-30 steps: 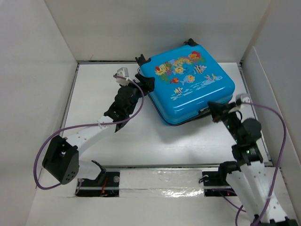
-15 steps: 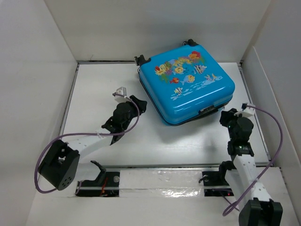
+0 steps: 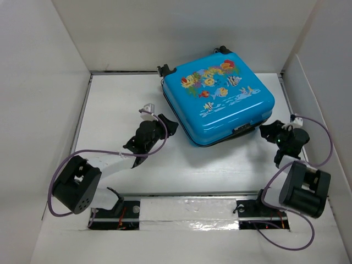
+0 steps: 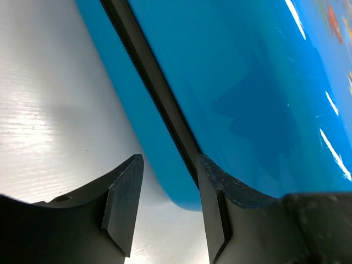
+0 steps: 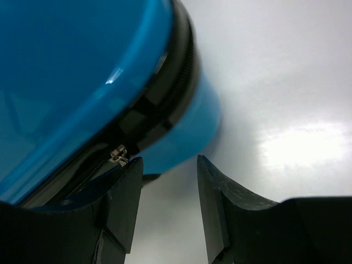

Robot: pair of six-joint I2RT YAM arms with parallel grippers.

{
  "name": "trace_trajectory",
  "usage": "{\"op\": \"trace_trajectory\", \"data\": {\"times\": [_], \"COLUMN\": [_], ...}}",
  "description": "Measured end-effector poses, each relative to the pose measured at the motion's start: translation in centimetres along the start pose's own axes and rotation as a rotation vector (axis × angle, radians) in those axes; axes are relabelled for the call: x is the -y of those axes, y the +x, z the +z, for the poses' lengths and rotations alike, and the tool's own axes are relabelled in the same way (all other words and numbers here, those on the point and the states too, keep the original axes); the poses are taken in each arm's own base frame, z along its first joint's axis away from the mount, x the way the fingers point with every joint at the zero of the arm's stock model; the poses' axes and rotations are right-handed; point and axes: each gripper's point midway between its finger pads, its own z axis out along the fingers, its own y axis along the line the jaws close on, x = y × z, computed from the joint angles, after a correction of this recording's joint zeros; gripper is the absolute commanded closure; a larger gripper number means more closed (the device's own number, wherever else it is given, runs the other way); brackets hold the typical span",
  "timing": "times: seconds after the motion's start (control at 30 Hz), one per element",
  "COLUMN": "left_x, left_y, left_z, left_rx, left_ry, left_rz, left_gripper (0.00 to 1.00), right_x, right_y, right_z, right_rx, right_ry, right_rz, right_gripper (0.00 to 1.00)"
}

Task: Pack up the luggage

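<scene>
The luggage (image 3: 220,102) lies flat, lid down and fish print up, at the far right of the white table (image 3: 110,110); left gripper (image 3: 169,125) just beside its near-left edge, jaws parted, grasping nothing; right gripper (image 3: 268,131) near its near-right corner, likewise released, a zipper pull (image 5: 119,154) close by one finger.

Luggage (image 3: 220,99): small hard-shell case, glossy bright blue, with cartoon fish and coral printed on the upper face. It is laid flat on the table (image 3: 110,110) with the printed face up. It is placed in the table's far right part and turned diagonally to the table's edges. Black wheels (image 3: 165,70) are seen on the side toward the table's far edge. The two shells are brought together, and a black zipper band is seen between them. The band is slightly gaped at the corner nearest the table's right edge, where a small metal zipper pull (image 5: 118,154) is seen.
</scene>
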Motion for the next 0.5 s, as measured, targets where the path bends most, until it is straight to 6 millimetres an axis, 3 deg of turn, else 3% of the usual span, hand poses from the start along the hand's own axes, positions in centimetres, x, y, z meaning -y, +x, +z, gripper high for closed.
{"op": "trace_trajectory", "data": {"times": [0.1,0.23,0.37,0.5], "left_x": [0.1,0.1,0.1,0.2], "left_y": [0.1,0.1,0.0,-0.3], "left_z": [0.1,0.1,0.1,-0.1], "left_rx": [-0.004,-0.002,0.003,0.010], "left_ry": [0.010,0.010,0.010,0.014], "left_rz": [0.003,0.014,0.022,0.025], "left_gripper": [0.59,0.59,0.59,0.59], "right_x": [-0.7,-0.8,-1.8,-3.1], "right_y": [-0.2,-0.2,-0.6,-1.0], "right_z": [1.3,1.6,1.5,0.5], "right_rx": [-0.022,-0.056,-0.108,-0.105], "right_ry": [-0.092,-0.117,-0.119,-0.118], "right_rz": [-0.029,-0.089,-0.187,-0.239], "right_gripper": [0.49,0.50,0.68,0.66]}}
